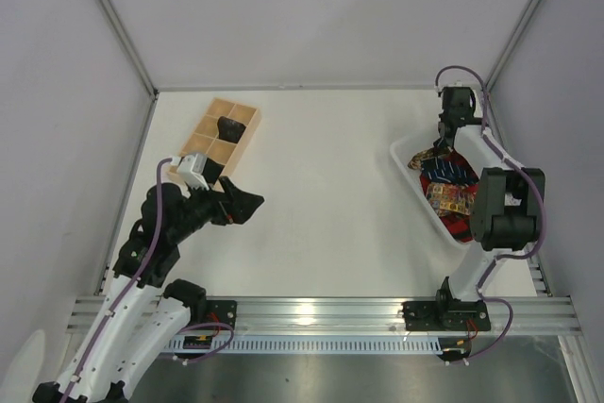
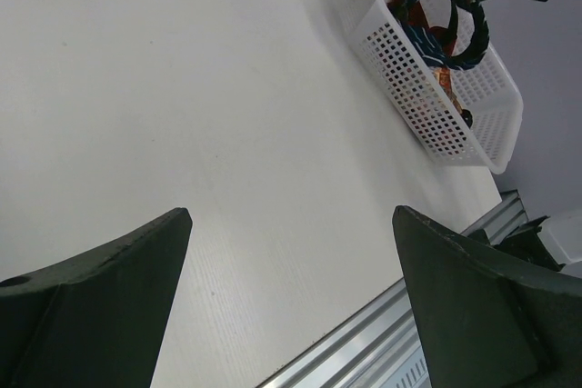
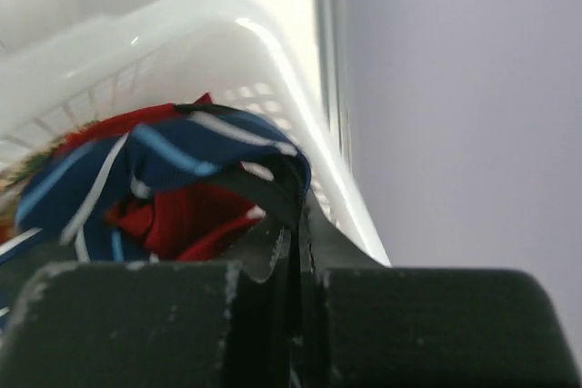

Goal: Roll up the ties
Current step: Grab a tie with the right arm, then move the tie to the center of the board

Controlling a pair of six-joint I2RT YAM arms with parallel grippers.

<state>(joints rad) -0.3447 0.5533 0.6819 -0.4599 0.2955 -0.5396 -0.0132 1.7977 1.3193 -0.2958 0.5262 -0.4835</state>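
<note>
The tabletop (image 1: 330, 186) carries a white basket (image 1: 398, 150) of loose ties (image 1: 451, 197). Well left of the basket, a wooden tray (image 1: 247, 120) holds one dark rolled tie (image 1: 229, 127). Inside the basket the right end effector (image 3: 294, 224) pinches the navy striped tie (image 3: 164, 156). The left end effector (image 2: 291, 215), left of the basket, is spread.

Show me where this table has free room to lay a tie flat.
Bare: the middle of the table, between the wooden tray and the white basket, and the near strip along the rail. Crowded: the basket, where the right end effector pinches a navy tie, and beside the left end effector.
</note>
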